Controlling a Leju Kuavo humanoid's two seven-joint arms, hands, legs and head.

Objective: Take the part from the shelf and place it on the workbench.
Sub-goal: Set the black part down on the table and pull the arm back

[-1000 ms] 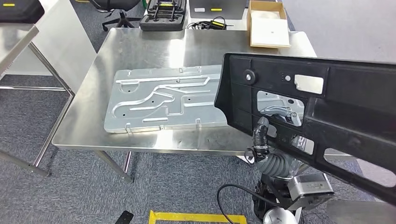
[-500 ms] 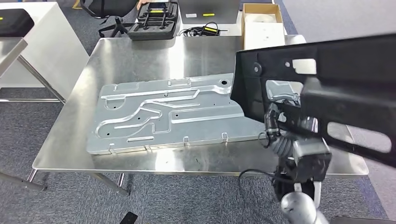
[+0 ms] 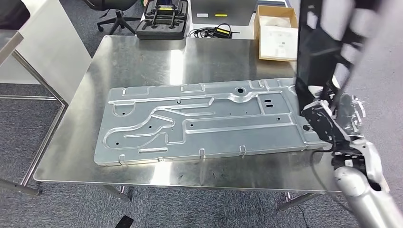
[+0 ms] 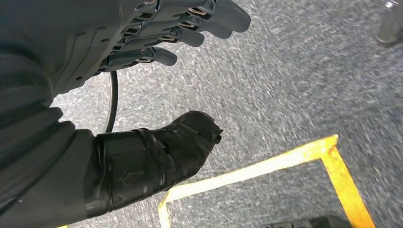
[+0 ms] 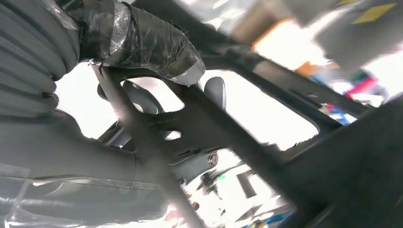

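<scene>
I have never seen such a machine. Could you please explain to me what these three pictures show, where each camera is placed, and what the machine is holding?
This is a two-legged humanoid robot with two silver arms, each ending in a many-fingered hand. The head view looks down from high on its body at a steel workbench, where a large grey metal plate lies flat. Behind the bench is a black case, and on the bench's back edge sits a cardboard box.

The right hand, at the bench's right end, grips a long black plastic part, which stands nearly upright and looks blurred. The right wrist view is taken from just behind that hand and shows the part's black bars close up.

The left wrist view sits behind the left hand, which holds nothing, fingers apart, above grey carpet with yellow tape.
</scene>
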